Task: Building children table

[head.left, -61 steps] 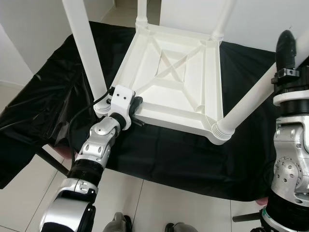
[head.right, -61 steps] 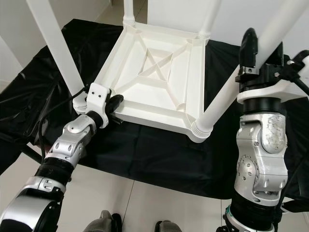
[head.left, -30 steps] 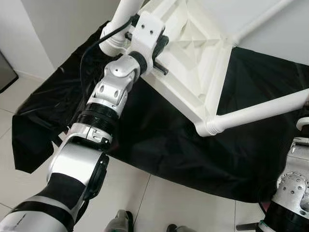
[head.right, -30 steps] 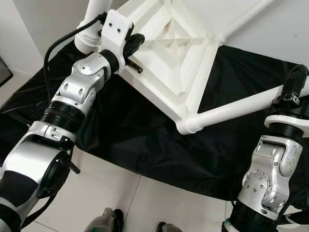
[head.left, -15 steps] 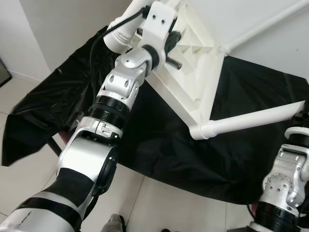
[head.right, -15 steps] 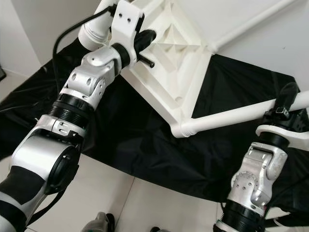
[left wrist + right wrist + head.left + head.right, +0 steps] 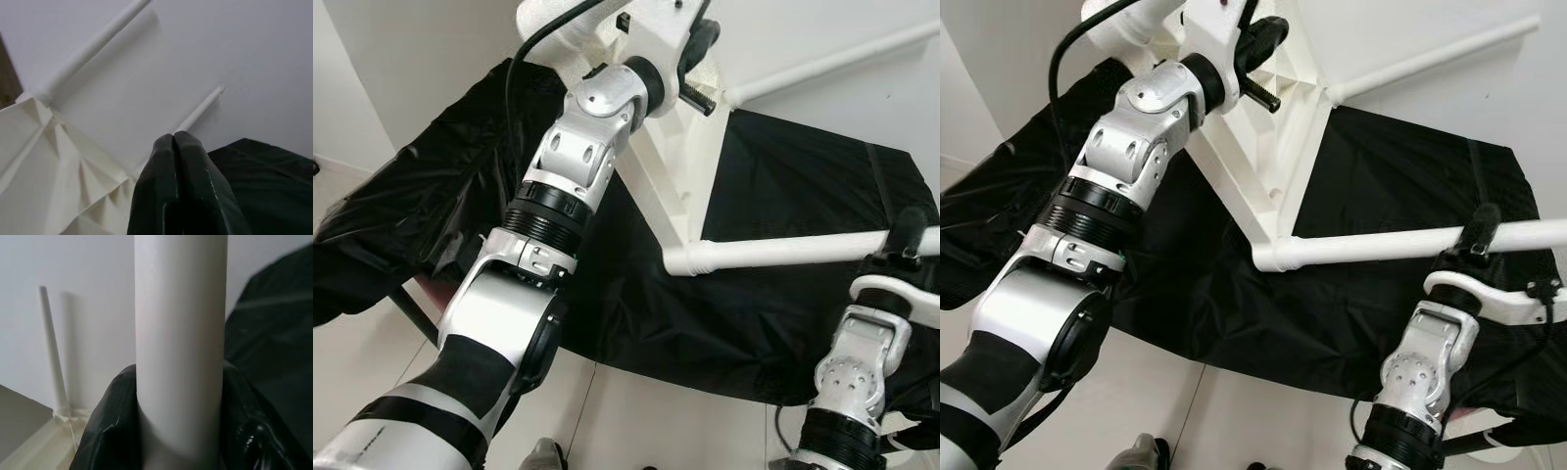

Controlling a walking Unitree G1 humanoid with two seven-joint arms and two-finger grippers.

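Observation:
A white plastic children's table (image 7: pixel 677 171) stands tipped on its side above a black sheet (image 7: pixel 773 313), with its ribbed underside (image 7: pixel 44 166) showing. My left gripper (image 7: pixel 1258 37) is raised high at the table's upper rim near a corner and is shut there; in the left wrist view its fingertips (image 7: pixel 177 144) press together beside the underside. One white leg (image 7: pixel 1371 246) juts out level toward the right. My right gripper (image 7: pixel 1481 229) is shut around that leg near its far end, and its black fingers (image 7: pixel 110 431) wrap the leg (image 7: pixel 181 328). Another leg (image 7: pixel 822 64) runs along the wall.
The black sheet drapes over a low stand with dark metal legs (image 7: pixel 409 311). A white wall (image 7: pixel 401 49) rises close behind and to the left. Pale floor tiles (image 7: pixel 675 421) lie in front, with my own foot (image 7: pixel 1141 455) at the bottom edge.
The table has swung from lying upside down to standing on its side. My left gripper has risen with the rim, and my right gripper has come down with the leg, now level.

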